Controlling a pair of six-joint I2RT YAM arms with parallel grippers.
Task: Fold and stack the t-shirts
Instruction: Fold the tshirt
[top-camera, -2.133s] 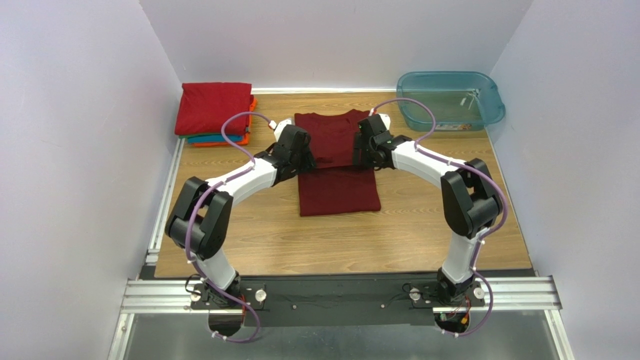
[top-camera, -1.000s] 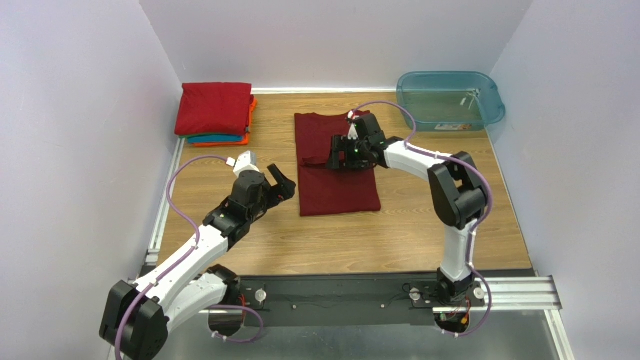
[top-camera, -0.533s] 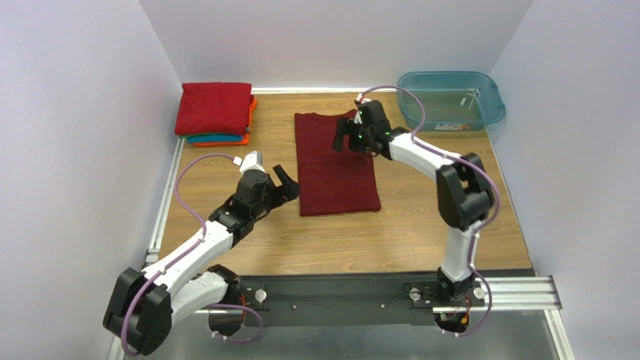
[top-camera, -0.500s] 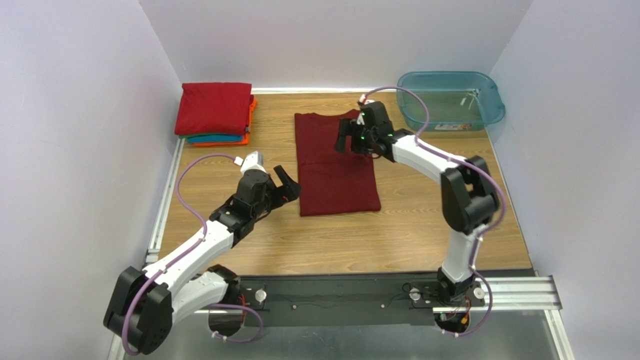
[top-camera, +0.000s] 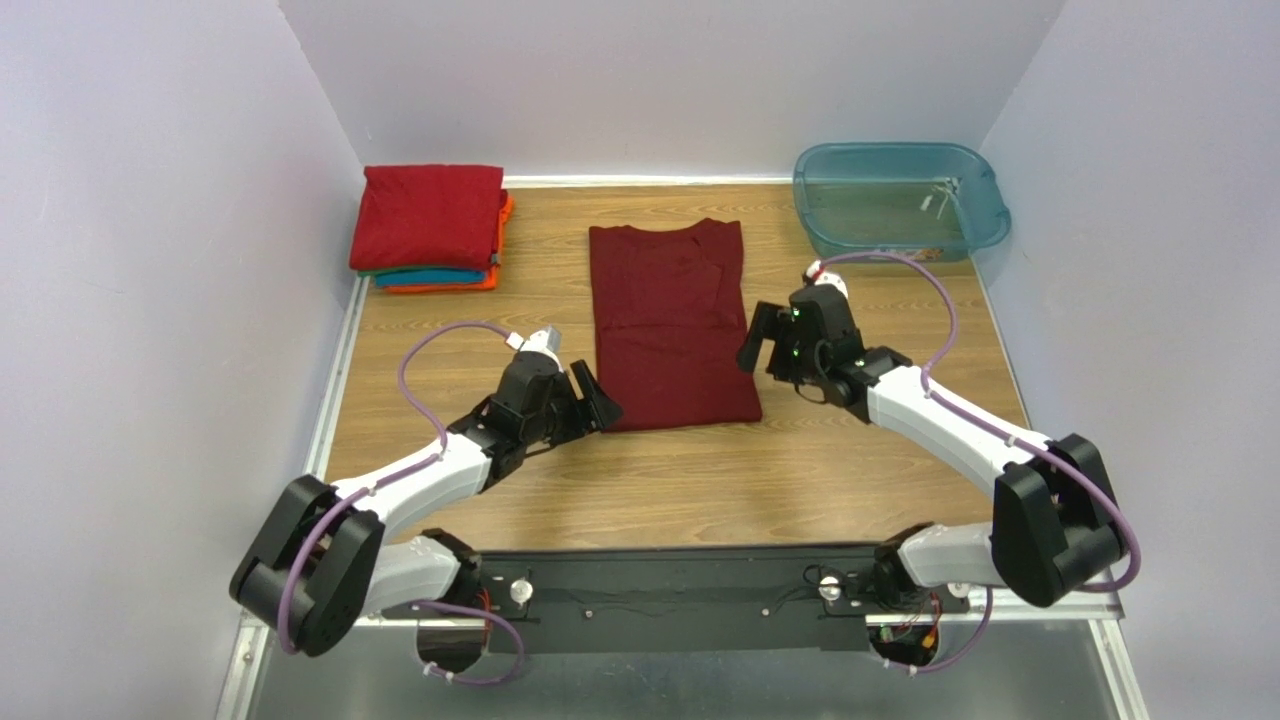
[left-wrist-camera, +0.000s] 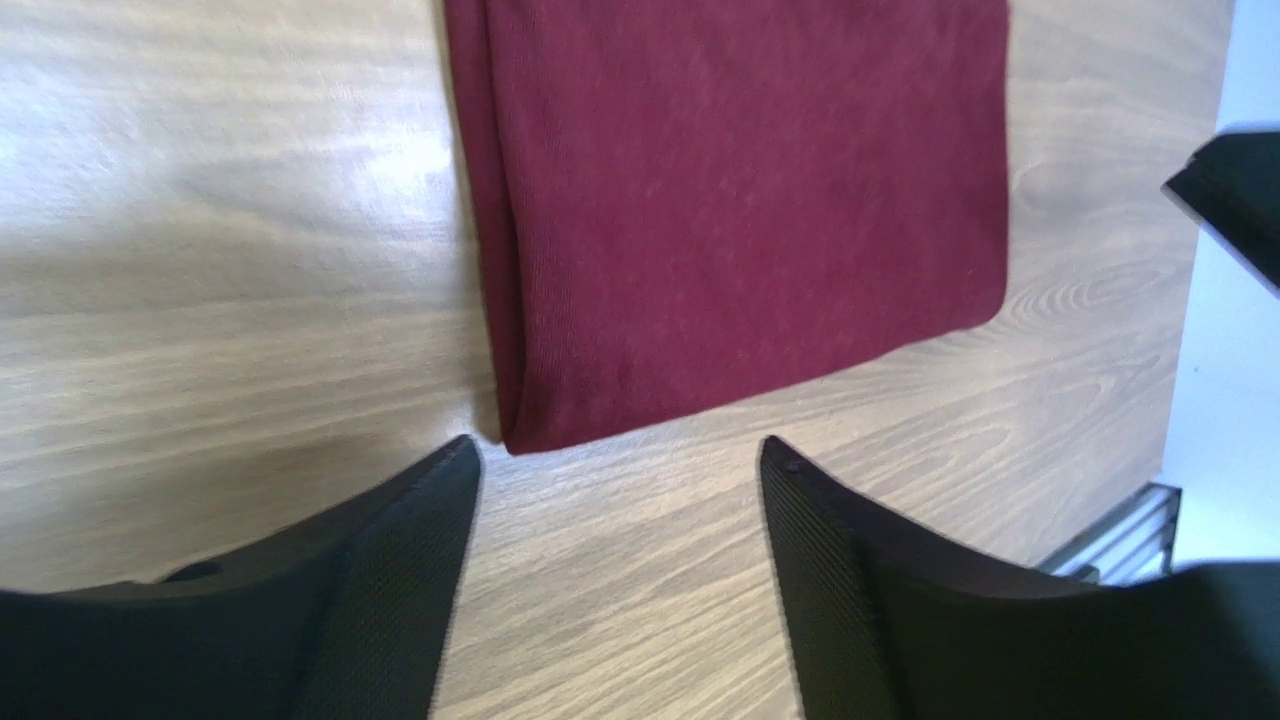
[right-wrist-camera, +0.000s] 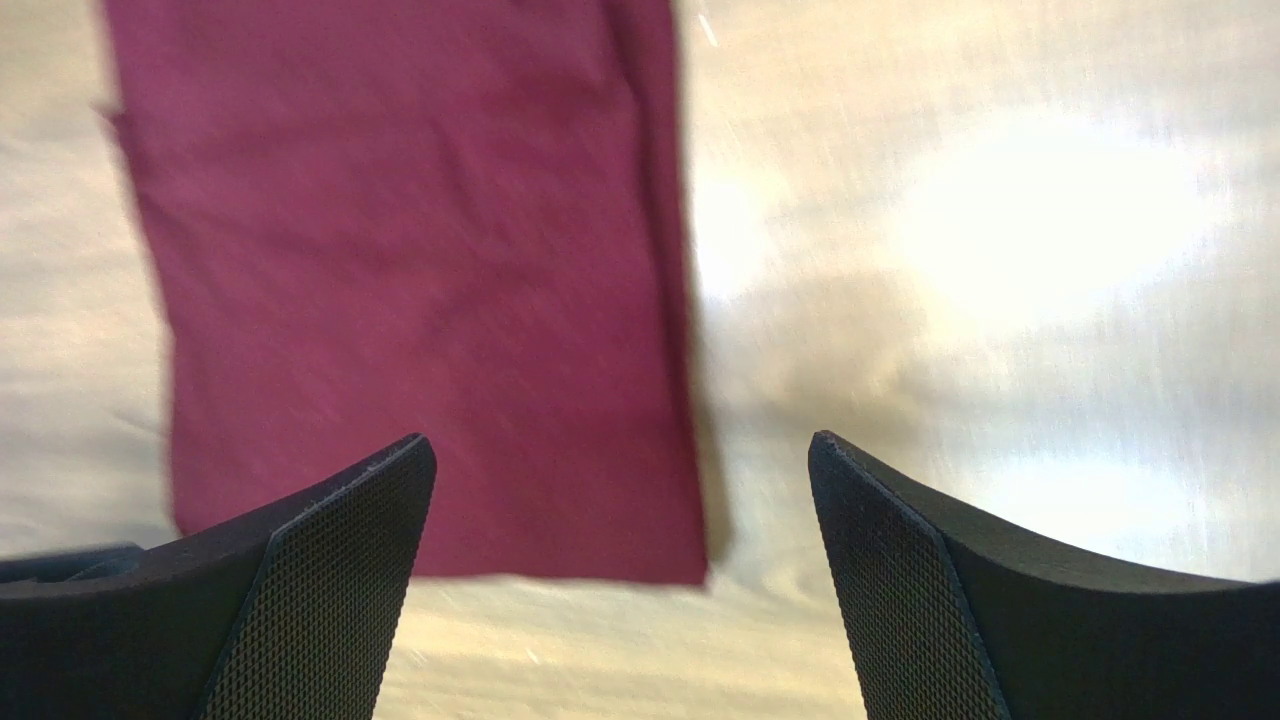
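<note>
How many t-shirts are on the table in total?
5. The dark maroon shirt lies flat in the middle. The red shirt, green shirt, teal shirt and orange shirt are folded and stacked in the far left corner, red on top. The stack may hide more.

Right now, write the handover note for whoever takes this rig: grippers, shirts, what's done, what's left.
Left gripper: open, empty, low at the near-left corner of the maroon shirt.
Right gripper: open, empty, beside the shirt's right edge, near end.
Maroon shirt: flat mid-table, sides folded in, one long rectangle.
Stack: far-left corner, red on top, green, teal and orange edges showing beneath.
Done: four shirts stacked; the maroon one narrowed.
Left: probably fold the near end up to shorten it, then set it on the stack.
</note>
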